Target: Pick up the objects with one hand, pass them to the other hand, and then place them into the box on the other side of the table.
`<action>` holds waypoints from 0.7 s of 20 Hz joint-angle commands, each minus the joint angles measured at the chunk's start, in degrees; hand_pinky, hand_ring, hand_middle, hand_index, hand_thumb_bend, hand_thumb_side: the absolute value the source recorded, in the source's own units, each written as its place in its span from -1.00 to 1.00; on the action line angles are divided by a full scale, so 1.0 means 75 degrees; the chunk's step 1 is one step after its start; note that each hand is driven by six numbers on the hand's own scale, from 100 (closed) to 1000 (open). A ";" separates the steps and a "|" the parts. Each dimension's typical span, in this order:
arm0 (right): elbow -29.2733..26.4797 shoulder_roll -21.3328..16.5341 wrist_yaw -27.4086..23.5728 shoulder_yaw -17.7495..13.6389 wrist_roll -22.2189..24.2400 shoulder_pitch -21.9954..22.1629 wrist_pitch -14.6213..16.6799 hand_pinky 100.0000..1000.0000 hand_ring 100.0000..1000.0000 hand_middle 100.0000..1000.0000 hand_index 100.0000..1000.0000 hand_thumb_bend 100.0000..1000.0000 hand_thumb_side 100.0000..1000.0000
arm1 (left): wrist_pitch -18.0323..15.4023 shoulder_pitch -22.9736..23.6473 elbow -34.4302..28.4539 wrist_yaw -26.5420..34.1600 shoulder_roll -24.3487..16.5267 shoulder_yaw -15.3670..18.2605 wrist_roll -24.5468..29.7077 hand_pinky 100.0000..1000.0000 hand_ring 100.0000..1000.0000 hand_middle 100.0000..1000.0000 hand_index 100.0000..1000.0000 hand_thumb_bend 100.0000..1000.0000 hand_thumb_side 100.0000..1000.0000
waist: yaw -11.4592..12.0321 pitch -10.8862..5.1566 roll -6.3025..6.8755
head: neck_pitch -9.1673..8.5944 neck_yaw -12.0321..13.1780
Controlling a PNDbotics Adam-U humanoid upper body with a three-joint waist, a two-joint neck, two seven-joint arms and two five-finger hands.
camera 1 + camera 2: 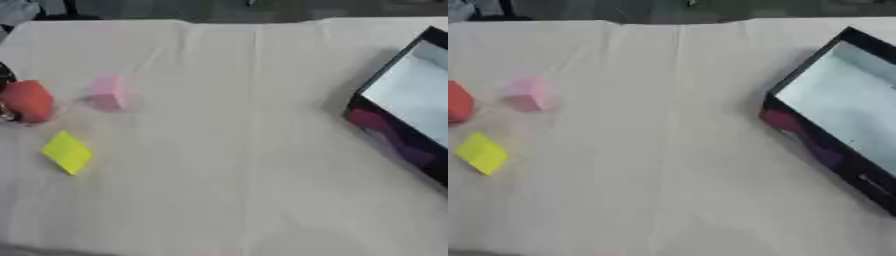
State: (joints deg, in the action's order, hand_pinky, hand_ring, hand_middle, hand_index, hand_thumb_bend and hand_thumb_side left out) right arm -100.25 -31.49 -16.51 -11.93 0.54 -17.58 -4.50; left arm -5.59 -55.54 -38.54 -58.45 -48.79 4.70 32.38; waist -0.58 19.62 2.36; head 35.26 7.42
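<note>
Only a dark sliver of the left hand (4, 80) shows, at the table's (227, 165) left edge, touching the red object (28, 101); whether it grasps cannot be told. The right hand is out of view. Just inward lie the pink block (107, 93) and, nearer the front edge, the yellow block (67, 152). The box (833, 107) sits well apart at the right edge. The right eye view omits the hand entirely.

desk (227, 150) cloth-covered | left: red object (28, 101), pink block (108, 93), yellow block (67, 152) | right: open black box (411, 100)
</note>
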 commanded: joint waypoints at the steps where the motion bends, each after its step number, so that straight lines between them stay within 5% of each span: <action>1: -0.0051 -0.0147 -0.0063 -0.0114 -0.0016 -0.0016 0.0010 0.85 1.00 0.79 1.00 -1.00 0.56 | -0.0081 -0.0168 -0.0341 0.0258 -0.0263 -0.0046 -0.0079 0.55 0.37 -0.07 0.09 -0.34 -1.00 | 0.0058 -0.0320 -0.0017 | 0.0083 -0.0091; 14: -0.0080 -0.0260 -0.0272 -0.0147 -0.0017 0.0012 0.0074 0.85 1.00 0.79 1.00 -1.00 0.48 | -0.0327 0.0155 -0.2142 0.1711 -0.0330 -0.0541 -0.0191 0.51 0.29 -0.07 0.05 -0.41 -1.00 | 0.0406 -0.0620 -0.0111 | 0.0179 -0.0224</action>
State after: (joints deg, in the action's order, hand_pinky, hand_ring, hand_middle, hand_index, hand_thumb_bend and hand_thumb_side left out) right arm -99.95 -31.54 -18.13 -12.29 0.43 -17.09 -4.25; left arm -8.25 -53.74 -52.29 -46.82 -48.81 0.84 31.34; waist 2.44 17.64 2.29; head 36.65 5.86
